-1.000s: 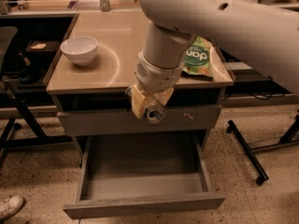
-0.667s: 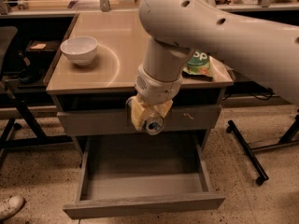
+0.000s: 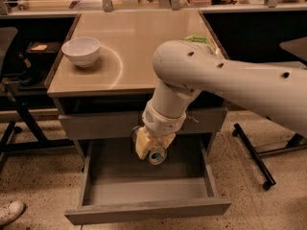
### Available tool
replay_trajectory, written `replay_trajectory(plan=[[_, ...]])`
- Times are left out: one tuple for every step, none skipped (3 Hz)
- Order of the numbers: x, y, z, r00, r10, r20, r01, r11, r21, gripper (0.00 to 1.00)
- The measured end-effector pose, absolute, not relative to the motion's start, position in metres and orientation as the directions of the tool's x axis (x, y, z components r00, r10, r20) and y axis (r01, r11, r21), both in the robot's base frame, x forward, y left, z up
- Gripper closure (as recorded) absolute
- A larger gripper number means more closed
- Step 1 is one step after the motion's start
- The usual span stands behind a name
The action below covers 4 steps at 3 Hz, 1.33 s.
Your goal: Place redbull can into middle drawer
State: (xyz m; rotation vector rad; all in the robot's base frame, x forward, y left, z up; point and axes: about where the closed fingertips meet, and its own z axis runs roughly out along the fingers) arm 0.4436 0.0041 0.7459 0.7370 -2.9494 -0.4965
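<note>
My gripper hangs over the open middle drawer, a wide shallow grey drawer pulled out below the counter. Its yellowish fingers are shut on the redbull can, a small silver can seen end-on. The can hangs above the drawer's grey floor, near the back, apart from it. My big white arm reaches down from the right and hides part of the counter and the closed drawer front above.
A white bowl stands on the tan counter at the left. A green snack bag peeks out behind my arm. A black metal stand leg stands at the right; a shoe is at lower left.
My gripper has moved down with the can, from in front of the upper drawer front to inside the open drawer's mouth. The arm now covers most of the snack bag.
</note>
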Motion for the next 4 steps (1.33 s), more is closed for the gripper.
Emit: replay_trajectory(plan=[[0.444, 0.004, 0.746, -0.884, -0.468, -0.018, -0.448, 0.834, 0.323, 1.0], [0.444, 0.008, 0.732, -0.894, -0.447, -0.029, -0.43, 0.84, 0.331, 1.0], [0.443, 0.015, 0.688, -0.925, -0.375, -0.061, -0.371, 0.855, 0.362, 1.0], [0.45, 0.029, 0.654, -0.943, -0.319, -0.099, -0.331, 0.851, 0.408, 1.0]])
